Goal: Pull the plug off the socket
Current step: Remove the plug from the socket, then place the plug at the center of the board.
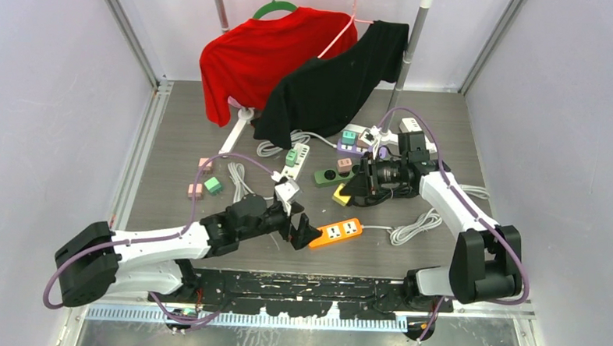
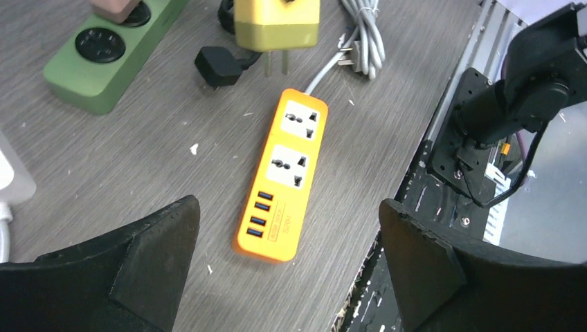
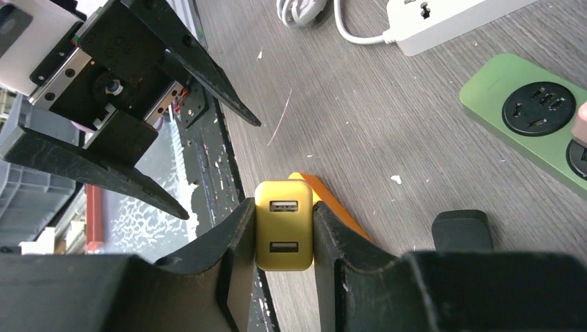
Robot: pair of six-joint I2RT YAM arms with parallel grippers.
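The orange power strip point(image 1: 338, 231) lies flat near the table's front edge, with two empty sockets and several USB ports point(image 2: 284, 173). My right gripper point(image 1: 351, 192) is shut on a yellow USB plug point(image 3: 283, 225) and holds it above the strip's far end. The plug's two prongs hang bare, clear of the strip point(image 2: 277, 24). An edge of the strip shows behind the plug point(image 3: 325, 195). My left gripper point(image 1: 304, 234) is open and empty, its fingers point(image 2: 166, 235) spread either side of the strip's USB end without touching it.
A green power strip point(image 1: 336, 174) and a loose black plug point(image 2: 218, 66) lie just beyond the orange strip. A white strip point(image 1: 296, 158), cable coils point(image 1: 414, 224) and small coloured adapters point(image 1: 205, 186) lie around. Red point(image 1: 262, 54) and black shirts hang at the back.
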